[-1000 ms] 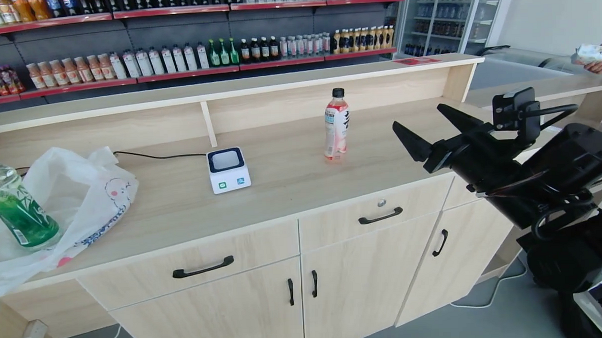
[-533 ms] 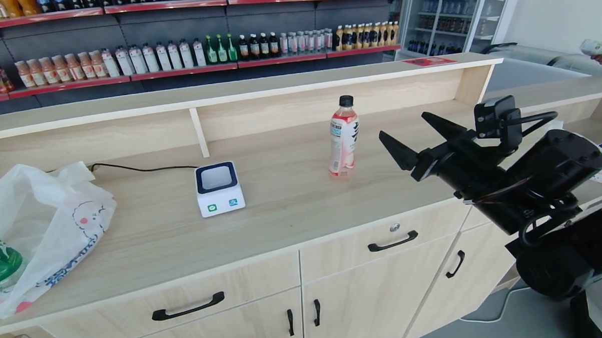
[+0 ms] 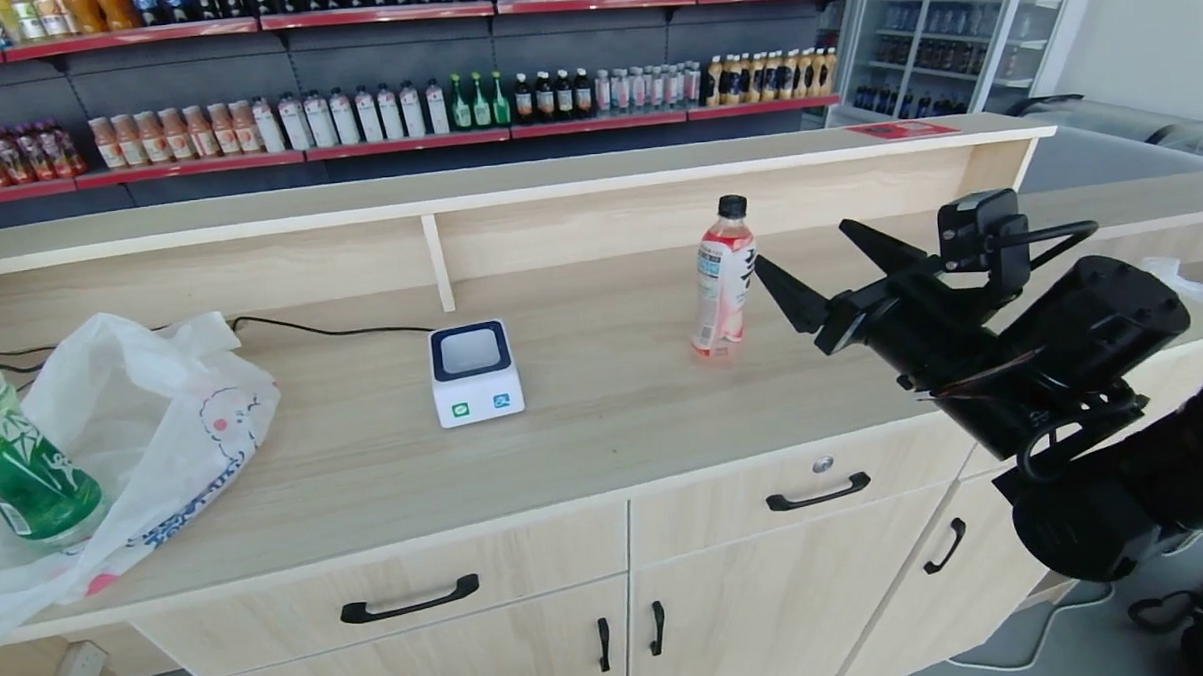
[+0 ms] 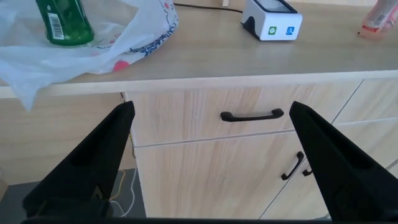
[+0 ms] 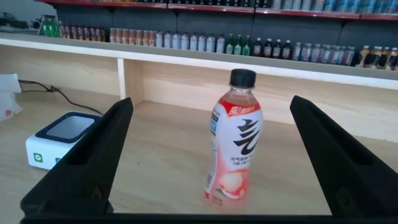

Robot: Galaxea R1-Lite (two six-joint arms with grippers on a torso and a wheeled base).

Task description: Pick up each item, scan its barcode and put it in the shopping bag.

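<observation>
I read the counter (image 3: 605, 428) as pale wood-grain laminate, smooth and matt. Shopping bag (image 3: 165, 433), far left: thin white plastic film, crinkled, slightly see-through, soft sheen. Green bottle (image 3: 21, 473) at the bag: clear plastic, glossy printed label. Pink bottle (image 3: 724, 279), right of centre: clear smooth plastic, glossy wrap label, matt black cap. Scanner (image 3: 476, 372): hard white plastic, semi-gloss, with a glassy reflective top window. Its cable (image 3: 321, 331) looks black and rubbery. Drawer handles (image 3: 411, 600) are matt black; metal or plastic, I can't tell. Drawer lock (image 3: 823, 463): shiny metal. Right gripper (image 3: 798, 241): smooth, matt black hard plastic.
</observation>
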